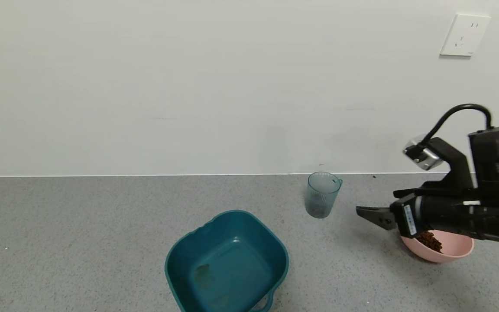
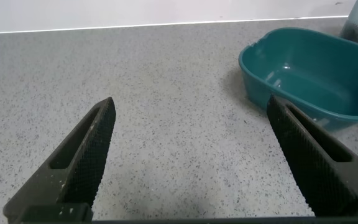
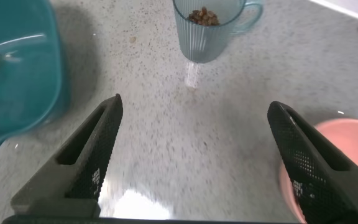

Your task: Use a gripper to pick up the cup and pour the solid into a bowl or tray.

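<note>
**Cup upright on the counter, right gripper wide open beside it**

The small translucent blue-grey ribbed plastic cup (image 1: 322, 194) stood upright on the grey speckled countertop (image 1: 80, 242), near the white wall (image 1: 189, 86), its little side handle turned toward the robot's right. A few small dark brown pellets (image 3: 202, 16) lay in its bottom. A heap of the same pellets (image 1: 430, 241) sat inside the round pale pink plastic bowl (image 1: 455, 249), which rested on the counter well to the right of the cup.

The black right gripper (image 1: 373, 215) hung above the near rim of that pink bowl, its tips pointing toward the cup but clear of it. From its wrist view, its two textured fingers (image 3: 95, 155) stood spread far apart with only bare counter between them; it held nothing.

The large dark teal squarish plastic tub (image 1: 228, 262) with a handle sat closer to the robot, to the left of the cup and apart from it.

The left gripper (image 2: 191, 162) hovered well above bare counter to the left of the tub, its fingers likewise wide apart and gripping nothing.
</note>
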Robot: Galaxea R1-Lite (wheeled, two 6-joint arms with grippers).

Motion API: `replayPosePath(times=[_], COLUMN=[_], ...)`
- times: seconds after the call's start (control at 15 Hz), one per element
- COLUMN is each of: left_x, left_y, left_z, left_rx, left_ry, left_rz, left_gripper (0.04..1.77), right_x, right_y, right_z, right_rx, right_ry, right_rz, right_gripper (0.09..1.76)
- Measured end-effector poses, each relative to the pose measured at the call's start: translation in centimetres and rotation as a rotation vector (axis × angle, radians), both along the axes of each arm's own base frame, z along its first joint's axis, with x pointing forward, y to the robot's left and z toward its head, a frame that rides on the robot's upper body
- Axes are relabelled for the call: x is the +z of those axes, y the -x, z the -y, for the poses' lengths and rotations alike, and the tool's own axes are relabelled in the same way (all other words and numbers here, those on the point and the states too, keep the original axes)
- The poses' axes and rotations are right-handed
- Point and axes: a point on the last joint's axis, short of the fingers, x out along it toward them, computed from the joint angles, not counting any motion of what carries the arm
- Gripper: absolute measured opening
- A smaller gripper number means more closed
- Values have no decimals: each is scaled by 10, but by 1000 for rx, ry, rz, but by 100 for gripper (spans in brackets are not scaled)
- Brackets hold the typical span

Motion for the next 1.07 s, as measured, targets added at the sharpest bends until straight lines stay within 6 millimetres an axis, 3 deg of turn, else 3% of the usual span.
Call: replayPosePath(times=[0.33,0.87,1.07], left_x=[0,0,0], left_y=[0,0,0], left_z=[0,0,0], left_rx=[0,0,0], left_ry=[0,0,0], left_rz=[0,0,0], left_gripper=[175,175,175], right_x=[35,45,45], right_y=[68,161,186], right_z=[31,75,92], right_rx=[-95,-222,-318], right_ry=[26,18,13], right_rz=[160,294,325], right_gripper=[170,170,170])
